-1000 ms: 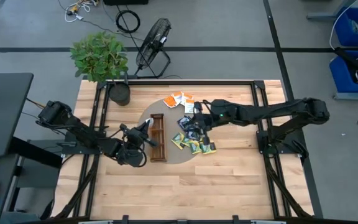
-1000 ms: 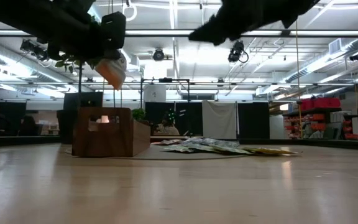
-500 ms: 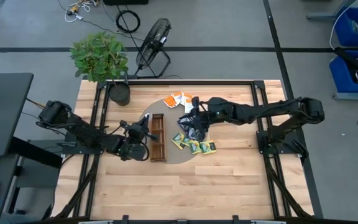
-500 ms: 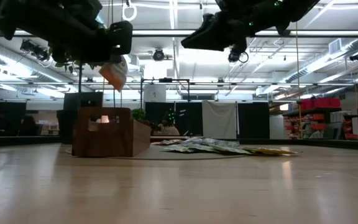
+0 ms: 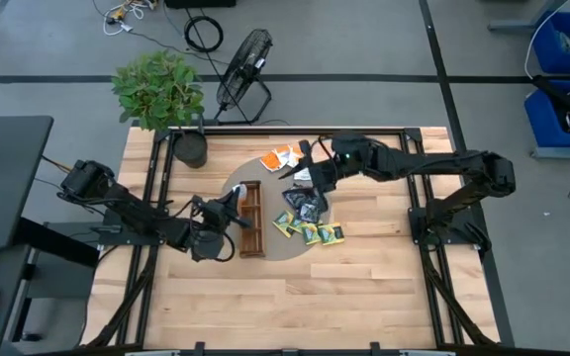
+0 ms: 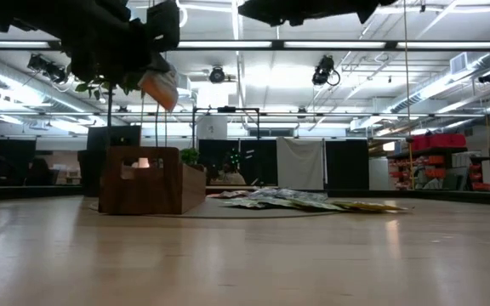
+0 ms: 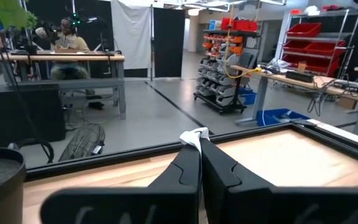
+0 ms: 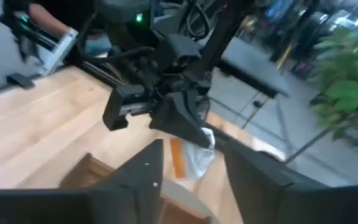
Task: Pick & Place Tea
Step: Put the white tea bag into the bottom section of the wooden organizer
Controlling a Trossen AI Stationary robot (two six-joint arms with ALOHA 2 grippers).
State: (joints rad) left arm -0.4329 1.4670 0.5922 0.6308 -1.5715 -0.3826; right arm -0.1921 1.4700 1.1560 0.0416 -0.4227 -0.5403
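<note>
My left gripper [image 7: 198, 142] is shut on an orange-and-white tea sachet [image 6: 160, 87] above the far end of the long wooden tray [image 5: 251, 219]; the right wrist view shows it too [image 8: 191, 152]. The other tea sachets lie flat on the round grey mat [image 5: 265, 247]: orange ones [image 5: 287, 156], dark ones [image 5: 306, 201] and yellow-green ones [image 5: 311, 231]. My right gripper [image 5: 311, 171] is open and high over the pile's far side, with nothing between its fingers [image 8: 143, 180]. My left gripper pinches the sachet's upper edge [image 7: 195, 134] between its two fingers. The fingers lie level and come from the table's near left. The sachet hangs tilted below the fingertips [image 8: 194, 158], clear of the tray.
A potted plant [image 5: 191, 148] stands at the table's far left corner. Black frame rails [image 5: 416, 198] run along the left, right and far sides. A fan [image 5: 243, 64] stands on the floor beyond. People sit at a desk [image 7: 67, 43] far behind.
My right gripper has risen from well above the tea pile and gone toward the table's far edge, rolling somewhat. The sachet in my left gripper has tipped a little and hangs slightly higher over the tray.
</note>
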